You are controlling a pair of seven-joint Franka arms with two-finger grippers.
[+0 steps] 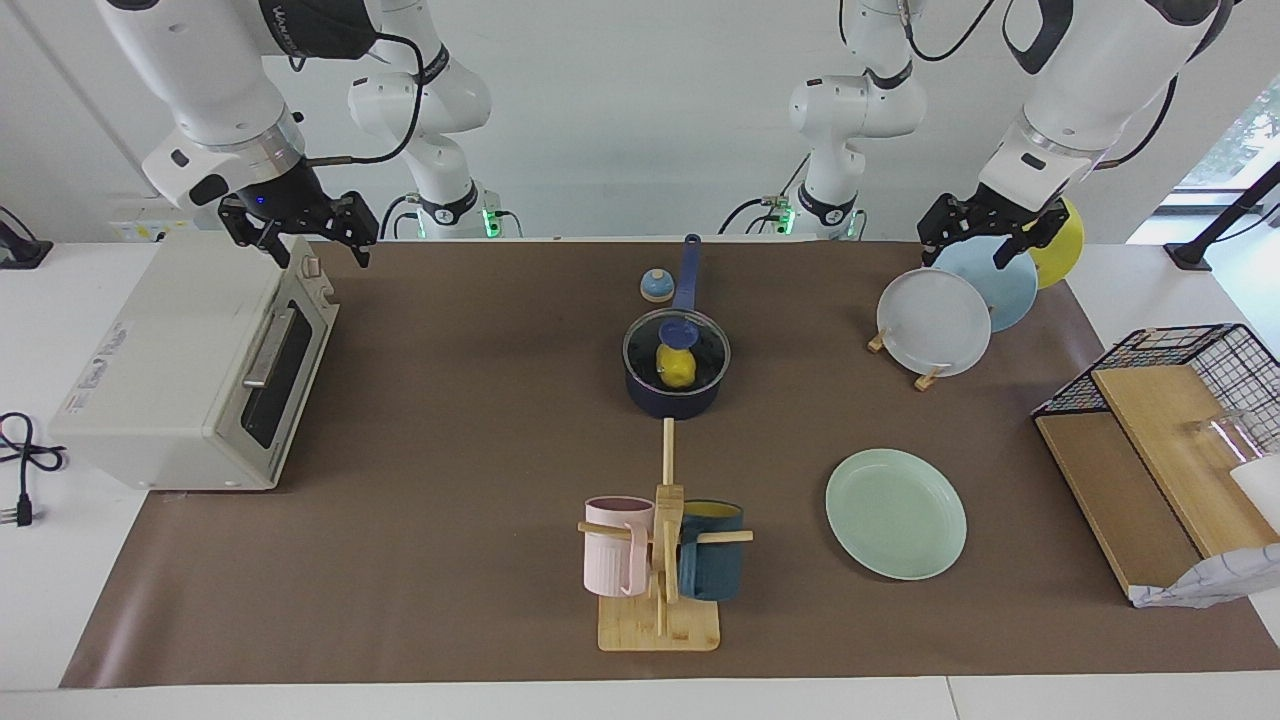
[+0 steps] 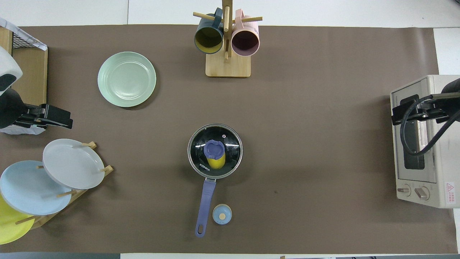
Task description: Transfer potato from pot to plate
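Overhead view: potato [image 2: 217, 162] sits under pot [image 2: 215, 151] lid [image 2: 214, 148].
Glossy, light, slippery; grab its middle. Left gripper [image 1: 990, 232] and right gripper [image 1: 297, 232] look released.

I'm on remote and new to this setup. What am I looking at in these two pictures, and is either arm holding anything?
Two white robot arms stand at a table. One picture faces them from across the table; the other looks down from above their own end, so the sides are mirrored.

Mid-table sits the pot with a glass lid on it; the yellow potato shows through the lid. The mint-green plate lies bare, farther from the robots, toward the left arm's end.

Also there: a mug tree with two mugs, a plate rack holding three plates, a toaster oven, a small blue bell beside the pot's handle.

The left gripper hangs over the plate rack, the right gripper over the toaster oven. Both have open jaws and hold nothing.
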